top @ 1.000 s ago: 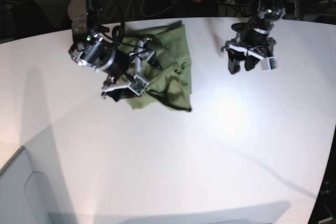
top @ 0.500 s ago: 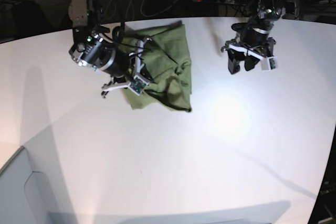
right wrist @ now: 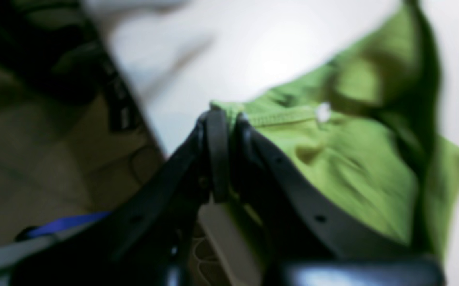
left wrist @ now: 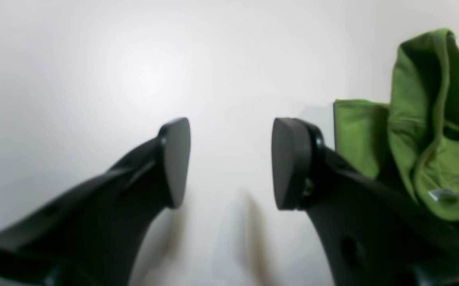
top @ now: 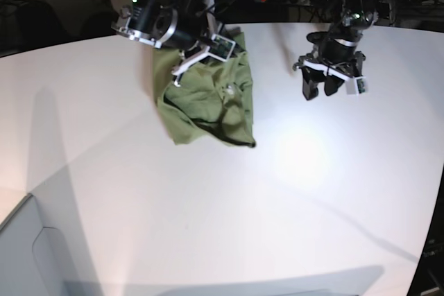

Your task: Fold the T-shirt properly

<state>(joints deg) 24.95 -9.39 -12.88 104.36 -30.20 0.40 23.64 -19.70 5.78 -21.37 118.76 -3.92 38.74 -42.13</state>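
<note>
Right gripper [right wrist: 224,119] risen, clamping T-shirt [top: 208,105] hem, left gripper [left wrist: 229,163] agape

right tool [right wrist: 226,131] clamped on T-shirt [right wrist: 344,167] hem

My right end effector [right wrist: 225,119] has its two black fingers pinched together on a hemmed edge of the T-shirt [top: 208,102], the cloth hanging from the grip. In the base view that arm reaches in high from the far side of the worktop [top: 208,227], its wrist tipped toward the centre. My left end effector [left wrist: 229,159] points downward above the bare surface, fingers parted with nothing between them, well apart from the other arm.
</note>
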